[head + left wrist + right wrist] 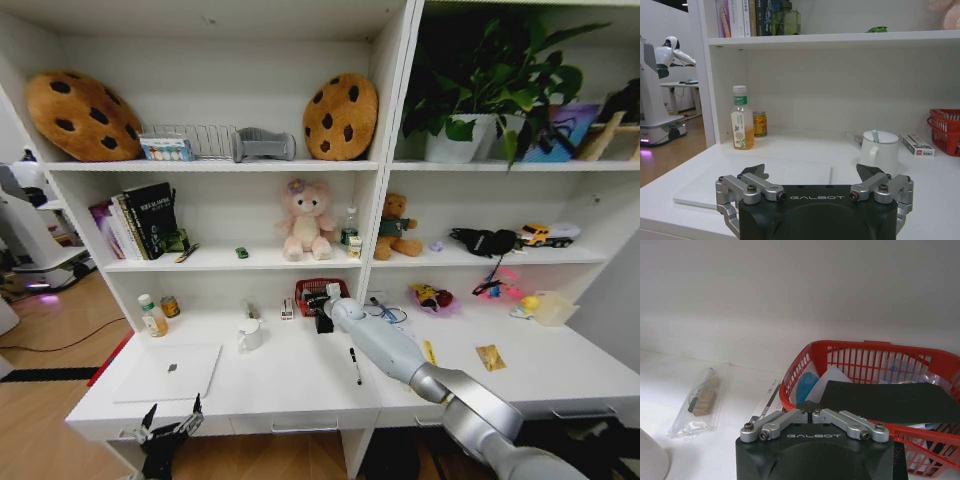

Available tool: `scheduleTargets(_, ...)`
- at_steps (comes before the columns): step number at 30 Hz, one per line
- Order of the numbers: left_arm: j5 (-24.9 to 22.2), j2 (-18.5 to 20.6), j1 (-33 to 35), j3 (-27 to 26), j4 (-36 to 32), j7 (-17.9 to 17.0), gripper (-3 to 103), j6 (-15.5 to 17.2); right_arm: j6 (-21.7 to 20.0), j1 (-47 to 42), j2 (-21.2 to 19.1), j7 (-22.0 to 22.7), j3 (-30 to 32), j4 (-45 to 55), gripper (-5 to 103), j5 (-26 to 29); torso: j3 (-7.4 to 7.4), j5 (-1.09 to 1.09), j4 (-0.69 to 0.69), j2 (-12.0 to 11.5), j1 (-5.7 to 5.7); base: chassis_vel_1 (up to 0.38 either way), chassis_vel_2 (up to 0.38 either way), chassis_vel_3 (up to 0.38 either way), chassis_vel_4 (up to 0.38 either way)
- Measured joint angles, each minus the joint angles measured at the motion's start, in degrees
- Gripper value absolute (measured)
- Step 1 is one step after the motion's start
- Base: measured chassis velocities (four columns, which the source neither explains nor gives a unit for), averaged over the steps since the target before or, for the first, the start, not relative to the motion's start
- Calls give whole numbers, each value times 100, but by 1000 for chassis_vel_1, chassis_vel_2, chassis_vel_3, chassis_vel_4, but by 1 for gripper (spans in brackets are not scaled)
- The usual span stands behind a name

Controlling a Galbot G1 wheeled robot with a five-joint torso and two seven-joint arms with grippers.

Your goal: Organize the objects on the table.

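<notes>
Right gripper [810, 413] reaching to the back of the tabletop [300, 380], fingers pinched together on the edge of a flat black card [885, 401] held over the rim of the red basket [860, 352]. Left gripper [814, 181] parked low at the front edge near 7 o'clock, fingers spread wide and empty, just short of the silver laptop [170, 372]. White mug [250, 336] around the centre, black pen [355, 364] toward 4 o'clock of it, white-capped bottle [150, 315] at 9 o'clock beside a small can [170, 306], yellow ruler [429, 352] toward 3 o'clock.
</notes>
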Motion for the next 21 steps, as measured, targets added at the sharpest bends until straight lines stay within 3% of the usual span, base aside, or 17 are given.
scheduleTargets(13, 40, -19, 25, 20, 3, 4, 100, -23, 101, -66, -71, -78, 84, 190, -3, -34, 0, 0, 0, 0, 0, 0, 0, 0, 0)
scheduleTargets(15, 51, -24, 27, 31, 4, 6, 100, -25, 107, -72, -86, -102, 100, 232, 1, -59, 0, 0, 0, 0, 0, 0, 0, 0, 0)
scheduleTargets(18, 75, -40, 16, 69, 15, 11, 100, -28, 48, -76, -232, -86, 137, 514, 17, -78, 0, 0, 1, 0, 0, 0, 0, 0, 0)
scheduleTargets(21, 71, -38, 7, 61, 15, 12, 100, -28, -41, -76, -355, -16, 135, 697, 23, 11, 0, 1, 2, 0, 0, 0, 0, 0, 0)
